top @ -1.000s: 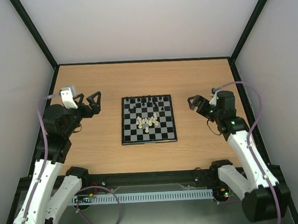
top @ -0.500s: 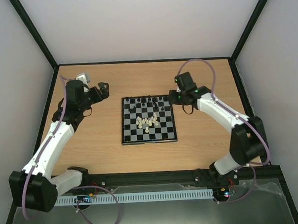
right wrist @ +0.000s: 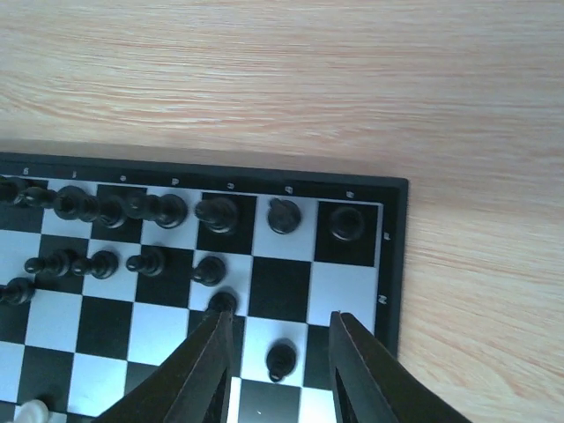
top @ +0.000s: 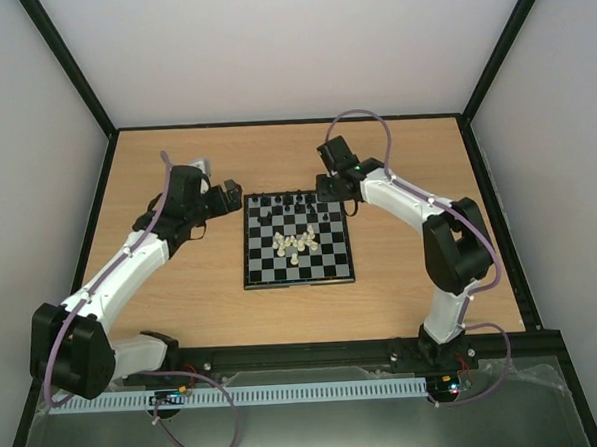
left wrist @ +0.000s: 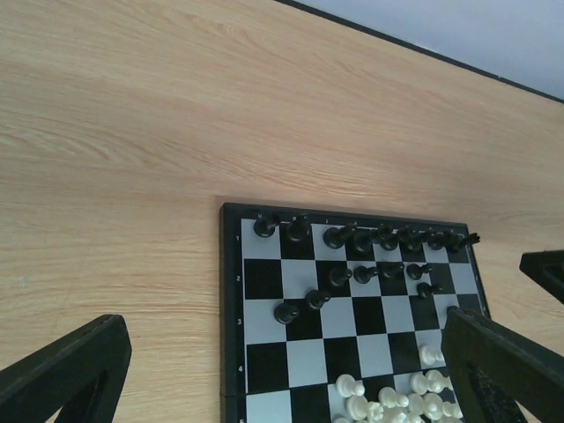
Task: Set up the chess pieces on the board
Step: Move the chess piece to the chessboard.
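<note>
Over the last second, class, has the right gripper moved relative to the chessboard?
Yes. The right gripper has swung left, from beside the chessboard to over its far right corner.

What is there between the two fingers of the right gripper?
One black pawn stands on a pale square of the board between the right gripper's fingers, touching neither. The right wrist view shows it.

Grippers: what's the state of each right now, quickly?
Left gripper: open, holding nothing.
Right gripper: open, holding nothing.
</note>
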Available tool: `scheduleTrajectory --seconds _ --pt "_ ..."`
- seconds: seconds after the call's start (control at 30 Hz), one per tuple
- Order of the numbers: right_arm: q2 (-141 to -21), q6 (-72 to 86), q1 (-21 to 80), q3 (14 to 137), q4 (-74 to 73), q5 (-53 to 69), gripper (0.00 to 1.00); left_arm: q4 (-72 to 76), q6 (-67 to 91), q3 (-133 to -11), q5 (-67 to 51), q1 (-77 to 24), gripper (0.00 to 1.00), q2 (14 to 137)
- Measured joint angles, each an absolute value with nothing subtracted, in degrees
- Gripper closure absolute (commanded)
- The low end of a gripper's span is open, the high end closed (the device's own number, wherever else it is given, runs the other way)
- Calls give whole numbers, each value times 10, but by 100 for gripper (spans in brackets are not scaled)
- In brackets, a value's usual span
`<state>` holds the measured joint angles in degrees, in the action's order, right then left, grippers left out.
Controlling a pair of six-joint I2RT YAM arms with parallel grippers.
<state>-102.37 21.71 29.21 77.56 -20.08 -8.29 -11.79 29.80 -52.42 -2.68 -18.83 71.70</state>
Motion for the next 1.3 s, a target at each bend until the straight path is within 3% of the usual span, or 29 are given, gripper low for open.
scheduleTrajectory --seconds 0.5,0.67,0.9,1.3 --pt "-1057 211 333 770 -223 -127 87 -121 298 -514 26 -216 1 687" --pt "-1057 212 334 756 -227 -127 85 -121 298 -514 29 -217 1 686" --pt "-1057 214 334 751 -226 -124 75 -121 298 -514 33 -221 0 686" --pt "-1063 214 334 750 -226 -121 78 -122 297 -514 44 -226 0 686"
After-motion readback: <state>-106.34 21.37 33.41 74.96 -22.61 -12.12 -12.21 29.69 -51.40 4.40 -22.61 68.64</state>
